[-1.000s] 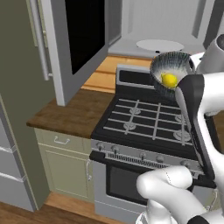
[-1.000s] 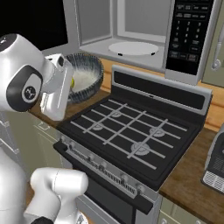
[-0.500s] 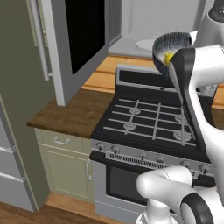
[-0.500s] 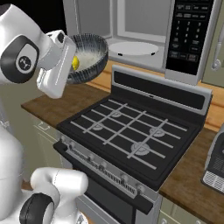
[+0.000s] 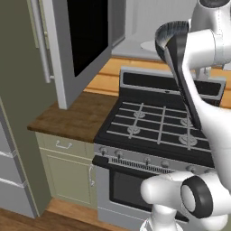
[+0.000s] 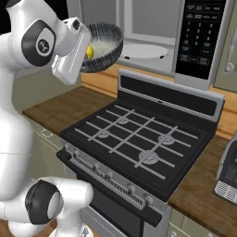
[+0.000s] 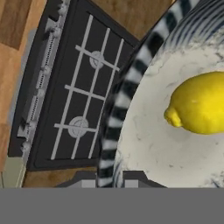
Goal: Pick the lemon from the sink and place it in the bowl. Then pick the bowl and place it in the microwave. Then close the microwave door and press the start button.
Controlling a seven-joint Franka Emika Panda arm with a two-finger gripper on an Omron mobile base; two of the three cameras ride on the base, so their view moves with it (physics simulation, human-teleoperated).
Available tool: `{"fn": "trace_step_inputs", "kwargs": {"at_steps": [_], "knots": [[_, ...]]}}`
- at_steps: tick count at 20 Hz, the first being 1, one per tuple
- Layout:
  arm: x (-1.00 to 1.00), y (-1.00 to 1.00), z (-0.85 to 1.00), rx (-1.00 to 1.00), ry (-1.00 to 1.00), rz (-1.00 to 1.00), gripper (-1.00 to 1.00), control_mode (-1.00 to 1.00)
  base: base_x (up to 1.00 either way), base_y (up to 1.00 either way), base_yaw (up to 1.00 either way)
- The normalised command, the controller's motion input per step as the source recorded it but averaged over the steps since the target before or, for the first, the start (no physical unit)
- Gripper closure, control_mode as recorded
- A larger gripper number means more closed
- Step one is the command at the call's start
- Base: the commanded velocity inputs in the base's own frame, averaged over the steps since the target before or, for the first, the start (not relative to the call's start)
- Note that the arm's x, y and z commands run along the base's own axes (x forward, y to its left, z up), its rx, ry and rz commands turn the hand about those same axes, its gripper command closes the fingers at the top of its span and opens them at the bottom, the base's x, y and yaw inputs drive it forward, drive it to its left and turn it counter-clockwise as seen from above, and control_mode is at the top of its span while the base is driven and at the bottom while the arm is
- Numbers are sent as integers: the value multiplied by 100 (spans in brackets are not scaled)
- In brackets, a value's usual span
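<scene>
Hand view cuts the bowl [image 7: 131,109] off at the right and top edges, so just part of its striped rim and pale inside can be seen, and the gripper [image 7: 109,178] is all but hidden at the bottom centre: two dark finger tips stand on either side of the bowl's rim, clamped on it. The lemon [image 7: 199,103] lies inside the bowl at the right of this frame, its far side cropped by the edge. Below, in the left half, the stove [image 7: 74,92] with its grates lies well apart. In the right base view the bowl [image 6: 104,46] sits in the upper left, held up in the air above the counter [image 6: 69,104] and tilted, with the white hand covering its near side; the lemon [image 6: 90,52] peeps out as a small yellow patch just beside the hand. Behind it, at the top centre, the microwave [image 6: 199,41] stands open, its white turntable plate [image 6: 143,51] bare and partly blocked by the bowl. In the left base view the arm hides most of the bowl [image 5: 169,34] at the upper right, and the microwave door [image 5: 85,40] hangs open at the upper left, cut off by the top edge.
</scene>
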Motion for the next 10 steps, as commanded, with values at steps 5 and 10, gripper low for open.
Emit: {"fn": "trace_step_inputs", "kwargs": {"at_steps": [5, 10], "knots": [[67, -15, 5, 3, 0, 0, 100, -100, 0, 0, 0], [64, -24, 2, 4, 0, 0, 100, -100, 0, 0, 0]]}}
